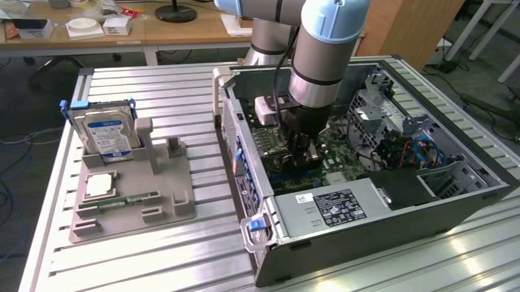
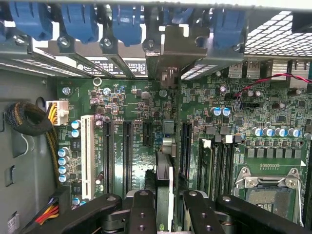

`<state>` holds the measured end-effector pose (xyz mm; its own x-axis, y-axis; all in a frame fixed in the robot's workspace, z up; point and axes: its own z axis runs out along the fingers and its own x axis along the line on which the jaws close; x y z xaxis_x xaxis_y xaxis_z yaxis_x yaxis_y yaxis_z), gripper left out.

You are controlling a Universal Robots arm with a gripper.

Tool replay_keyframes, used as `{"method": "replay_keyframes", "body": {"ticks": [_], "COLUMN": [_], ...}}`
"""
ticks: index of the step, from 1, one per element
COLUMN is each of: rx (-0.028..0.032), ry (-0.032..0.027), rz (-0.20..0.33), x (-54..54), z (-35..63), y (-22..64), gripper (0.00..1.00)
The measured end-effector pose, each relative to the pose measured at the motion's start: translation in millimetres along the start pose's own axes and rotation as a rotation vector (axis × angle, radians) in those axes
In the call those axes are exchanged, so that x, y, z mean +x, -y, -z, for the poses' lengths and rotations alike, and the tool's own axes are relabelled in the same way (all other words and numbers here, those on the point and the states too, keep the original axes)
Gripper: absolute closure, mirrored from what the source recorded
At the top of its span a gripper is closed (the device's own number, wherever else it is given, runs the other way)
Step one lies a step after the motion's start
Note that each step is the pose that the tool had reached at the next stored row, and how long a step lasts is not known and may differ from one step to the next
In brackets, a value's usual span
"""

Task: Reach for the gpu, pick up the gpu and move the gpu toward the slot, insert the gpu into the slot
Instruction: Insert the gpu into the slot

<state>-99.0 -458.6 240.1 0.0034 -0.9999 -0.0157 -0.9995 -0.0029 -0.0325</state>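
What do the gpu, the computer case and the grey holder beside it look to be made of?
The gpu, edge-on between the fingers: thin dark circuit board with a silvery, likely metal bracket. The computer case: dark, matte sheet metal, judging by thin folded walls and a perforated panel. The grey holder: matte plastic by its look, possibly printed; its blocky uniform grey suggests so.

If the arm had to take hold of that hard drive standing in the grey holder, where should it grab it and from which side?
Best guess: pinch the hard drive by its top edge, coming straight down from above. It stands upright in the grey holder, whose cradle wraps its lower part, so only the upper half is free. Close across the broad faces, labelled front and back.
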Motion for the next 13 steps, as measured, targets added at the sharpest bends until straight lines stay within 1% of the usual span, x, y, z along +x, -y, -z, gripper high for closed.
{"method": "replay_keyframes", "body": {"ticks": [2, 5, 6, 13], "rx": [0.0009, 0.0048, 0.0052, 0.0055], "ry": [0.0000, 0.0000, -0.0001, 0.0000], "rz": [0.000, 0.000, 0.000, 0.000], "x": [0.0, 0.0, 0.0, 0.0], "z": [0.0, 0.0, 0.0, 0.0], "y": [0.1, 0.0, 0.0, 0.0], "gripper": [0.74, 0.74, 0.74, 0.74]}}
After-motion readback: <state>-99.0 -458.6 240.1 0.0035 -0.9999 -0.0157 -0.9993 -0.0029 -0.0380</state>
